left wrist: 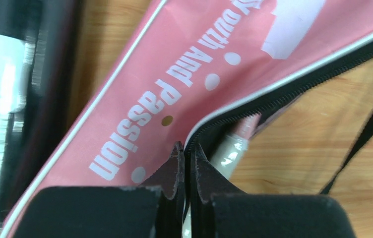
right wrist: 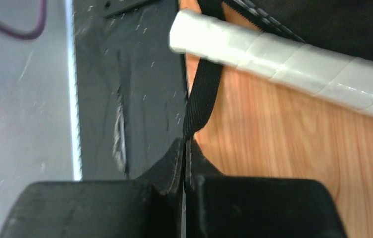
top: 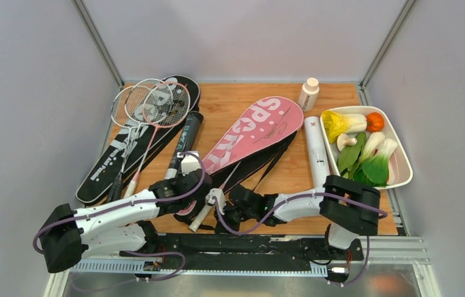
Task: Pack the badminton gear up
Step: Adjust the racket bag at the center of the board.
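The pink "SPORT" bag (top: 256, 129) lies diagonally mid-table, and a white-wrapped racket handle (top: 201, 217) sticks out of its open near end. My left gripper (top: 191, 198) is shut on the bag's zipper edge (left wrist: 234, 111), with the handle (left wrist: 228, 151) just inside the opening. My right gripper (top: 225, 213) is shut on the bag's black strap (right wrist: 202, 96), close to the handle (right wrist: 293, 64). Several rackets (top: 149, 102) rest on a black bag (top: 103, 170) at the left. A black tube (top: 183, 141) and a white tube (top: 316, 151) lie either side of the pink bag.
A small white bottle (top: 308, 94) stands at the back. A white tray (top: 405, 175) of toy vegetables sits at the right edge. The black mounting rail (right wrist: 130, 89) runs under the right gripper along the near edge. Grey walls enclose the table.
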{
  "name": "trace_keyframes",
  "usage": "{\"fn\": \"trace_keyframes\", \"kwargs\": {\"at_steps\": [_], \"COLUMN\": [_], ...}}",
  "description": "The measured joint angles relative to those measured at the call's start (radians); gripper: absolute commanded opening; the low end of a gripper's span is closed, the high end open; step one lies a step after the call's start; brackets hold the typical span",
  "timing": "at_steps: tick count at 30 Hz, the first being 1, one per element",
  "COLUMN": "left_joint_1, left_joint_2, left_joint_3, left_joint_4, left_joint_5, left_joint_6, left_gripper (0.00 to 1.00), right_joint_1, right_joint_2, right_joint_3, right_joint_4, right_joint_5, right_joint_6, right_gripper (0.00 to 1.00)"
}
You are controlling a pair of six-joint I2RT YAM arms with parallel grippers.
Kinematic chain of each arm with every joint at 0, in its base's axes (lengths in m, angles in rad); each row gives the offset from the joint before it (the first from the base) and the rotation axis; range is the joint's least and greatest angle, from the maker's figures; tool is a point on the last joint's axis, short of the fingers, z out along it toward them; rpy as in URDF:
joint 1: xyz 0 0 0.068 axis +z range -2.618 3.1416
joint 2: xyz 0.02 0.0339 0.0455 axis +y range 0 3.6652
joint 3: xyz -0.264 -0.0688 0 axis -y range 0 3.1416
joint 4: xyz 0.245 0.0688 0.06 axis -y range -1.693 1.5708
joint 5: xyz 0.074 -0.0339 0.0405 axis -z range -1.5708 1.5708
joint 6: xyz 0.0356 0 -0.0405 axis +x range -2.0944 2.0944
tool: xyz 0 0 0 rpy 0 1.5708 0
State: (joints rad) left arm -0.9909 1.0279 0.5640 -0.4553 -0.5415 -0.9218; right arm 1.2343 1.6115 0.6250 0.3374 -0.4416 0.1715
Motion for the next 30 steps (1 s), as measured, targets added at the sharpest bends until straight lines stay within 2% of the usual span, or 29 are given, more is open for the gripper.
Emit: {"fn": "trace_keyframes", "kwargs": {"at_steps": [5,10,11,12,13,17,24,30], "left_joint_1": [0.031,0.04,0.042,0.042,0.043,0.043,0.042,0.042], "left_joint_2": [-0.012,-0.017,-0.017,-0.017,-0.017,-0.018,-0.059,-0.12], "left_joint_3": [-0.021,-0.024,-0.024,-0.024,-0.024,-0.024,-0.024,-0.032], "left_joint_4": [-0.069,-0.055,-0.052,-0.05,-0.049,-0.021,0.037,0.035], "left_joint_5": [-0.04,-0.032,-0.028,-0.026,-0.023,0.003,0.042,0.038], "left_joint_6": [0.013,0.007,0.008,0.008,0.008,0.007,-0.004,-0.014], "left_gripper": [0.0,0.0,0.0,0.0,0.0,0.0,0.0,0.0], "right_joint_1": [0.059,0.142,0.15,0.154,0.158,0.175,0.134,0.054], "right_joint_2": [0.119,0.175,0.172,0.167,0.161,0.094,-0.079,-0.143], "right_joint_3": [0.089,0.192,0.192,0.19,0.179,0.106,0.006,-0.053], "right_joint_4": [-0.023,-0.07,-0.072,-0.072,-0.067,-0.041,-0.06,-0.101], "right_joint_5": [0.111,0.229,0.248,0.26,0.27,0.316,0.563,0.682], "right_joint_6": [0.003,-0.043,-0.045,-0.043,-0.039,0.071,0.525,0.743], "right_gripper": [0.0,0.0,0.08,0.22,0.29,0.48,0.57,0.71]}}
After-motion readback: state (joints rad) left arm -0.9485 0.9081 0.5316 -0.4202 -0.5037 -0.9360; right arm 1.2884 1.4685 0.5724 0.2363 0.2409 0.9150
